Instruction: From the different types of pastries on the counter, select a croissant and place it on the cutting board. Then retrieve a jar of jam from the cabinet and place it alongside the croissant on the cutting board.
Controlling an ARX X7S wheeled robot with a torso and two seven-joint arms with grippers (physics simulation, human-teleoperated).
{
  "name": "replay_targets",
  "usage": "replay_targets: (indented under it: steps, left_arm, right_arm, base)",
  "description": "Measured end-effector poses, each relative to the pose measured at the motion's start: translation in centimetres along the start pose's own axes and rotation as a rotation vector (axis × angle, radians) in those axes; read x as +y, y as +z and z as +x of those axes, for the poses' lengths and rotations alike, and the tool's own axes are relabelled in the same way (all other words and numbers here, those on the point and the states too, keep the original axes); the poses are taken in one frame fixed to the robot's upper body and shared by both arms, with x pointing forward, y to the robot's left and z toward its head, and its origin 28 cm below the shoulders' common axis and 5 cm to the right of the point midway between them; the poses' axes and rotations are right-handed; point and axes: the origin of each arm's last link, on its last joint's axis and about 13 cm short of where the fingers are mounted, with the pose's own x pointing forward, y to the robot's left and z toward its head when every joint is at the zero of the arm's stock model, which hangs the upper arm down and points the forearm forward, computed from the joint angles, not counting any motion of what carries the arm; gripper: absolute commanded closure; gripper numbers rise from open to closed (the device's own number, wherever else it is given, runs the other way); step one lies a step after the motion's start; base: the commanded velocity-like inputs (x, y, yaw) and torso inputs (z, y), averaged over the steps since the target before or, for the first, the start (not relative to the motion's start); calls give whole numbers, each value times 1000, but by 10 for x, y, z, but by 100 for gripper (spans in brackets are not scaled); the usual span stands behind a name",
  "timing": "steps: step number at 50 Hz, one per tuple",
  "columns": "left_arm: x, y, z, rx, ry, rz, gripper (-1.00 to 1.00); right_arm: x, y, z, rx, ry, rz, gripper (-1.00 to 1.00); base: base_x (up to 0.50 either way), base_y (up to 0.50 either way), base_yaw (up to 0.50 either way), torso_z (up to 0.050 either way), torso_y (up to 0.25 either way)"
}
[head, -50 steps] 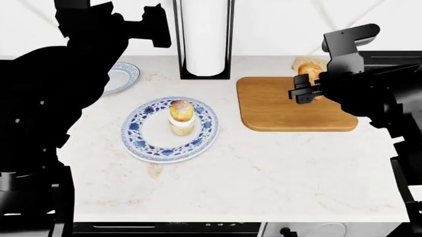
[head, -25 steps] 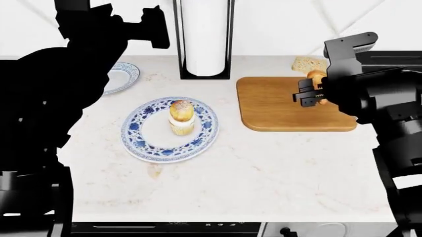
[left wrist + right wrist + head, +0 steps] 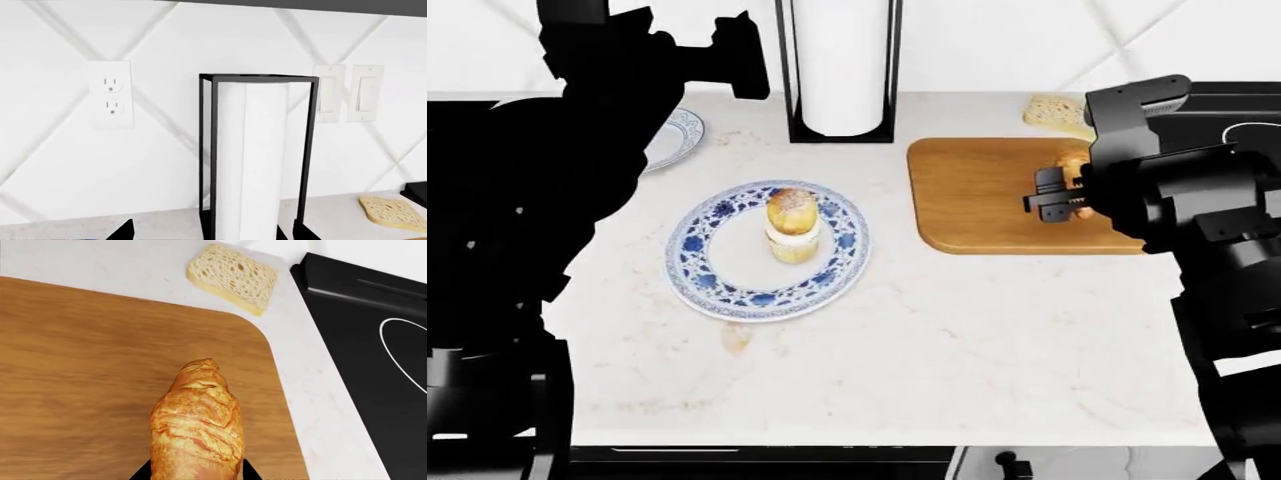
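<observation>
Right gripper (image 3: 1050, 196), seen from the head camera, hangs over the far right part of the cutting board (image 3: 981, 200), and its two fingers are closed around the croissant (image 3: 1074, 168), of which only a small golden part shows behind the black arm. The bread slice (image 3: 1052, 112) lies on the counter (image 3: 961, 330) just behind the board, and the cupcake (image 3: 790, 224) stands on the patterned plate (image 3: 701, 265), well apart.

From the right wrist camera, the croissant (image 3: 196, 427) is between the fingertips, over the wood near the board's rounded corner. I cannot tell if it touches the board.

Left wrist camera shows the wall and the paper towel holder (image 3: 259, 155); the left gripper's state I cannot tell.

I judge the first half almost done: release is left, then the whole jam part. No jar is visible.
</observation>
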Motion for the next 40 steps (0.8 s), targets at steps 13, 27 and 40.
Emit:
replay_targets:
  steps: [13, 27, 40]
  left_arm:
    - [0, -1, 1, 4, 3, -4, -100]
    - [0, 0, 0, 4, -2, -1, -100]
    - [-1, 0, 0, 5, -8, 2, -100]
  right_arm:
    - [-2, 0, 0, 1, -6, 0, -100]
    - [-4, 3, -4, -12, -6, -8, -100]
    - [-8, 12, -17, -64, 6, 6, -100]
  base:
    - [0, 0, 0, 0, 0]
    - [0, 0, 0, 0, 0]
    - [0, 0, 0, -7, 135]
